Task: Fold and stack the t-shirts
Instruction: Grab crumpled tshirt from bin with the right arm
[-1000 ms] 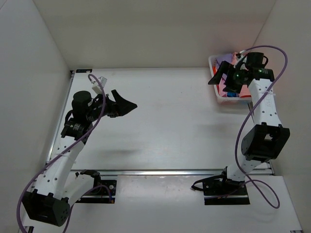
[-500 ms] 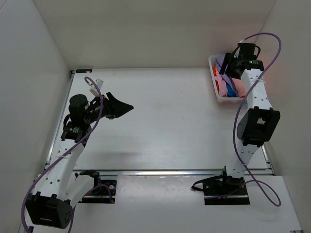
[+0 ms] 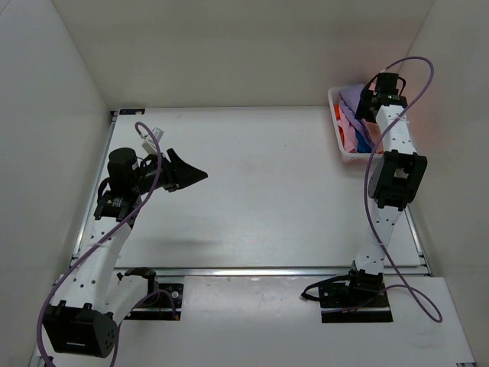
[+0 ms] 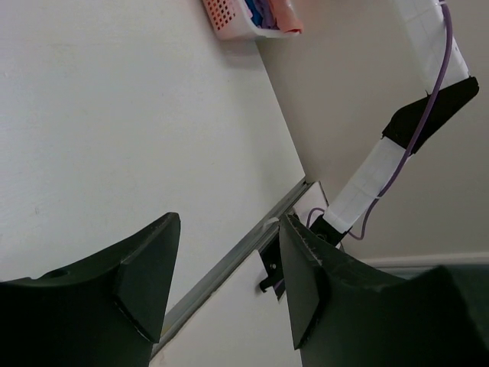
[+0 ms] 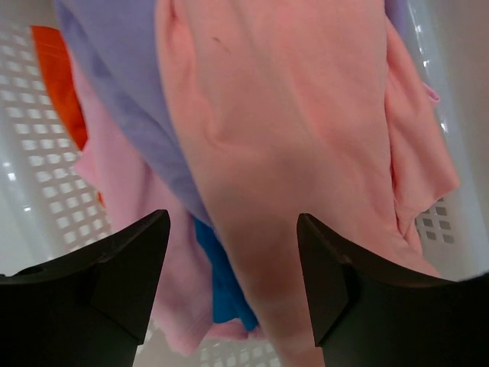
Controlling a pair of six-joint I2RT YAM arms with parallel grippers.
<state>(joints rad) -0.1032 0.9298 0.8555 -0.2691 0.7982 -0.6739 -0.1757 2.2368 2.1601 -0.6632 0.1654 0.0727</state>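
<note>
Several t-shirts lie heaped in a white plastic basket (image 3: 337, 130) at the table's far right. In the right wrist view a salmon-pink shirt (image 5: 298, 130) lies on top, over a lavender-purple one (image 5: 126, 84), a pink one (image 5: 134, 199), a blue one (image 5: 221, 279) and an orange-red one (image 5: 55, 73). My right gripper (image 5: 233, 287) is open just above the pile, over the salmon-pink and blue shirts, holding nothing. My left gripper (image 3: 195, 173) is open and empty above the left part of the table; its jaws (image 4: 228, 283) stand apart.
The basket also shows far off in the left wrist view (image 4: 244, 19). White walls close in the table on the left, back and right. A metal rail (image 3: 252, 270) runs along the table's near edge. The right arm (image 3: 393, 176) reaches forward to the basket.
My right gripper has moved back and over the basket, now above the shirt pile. My left gripper has barely moved.
</note>
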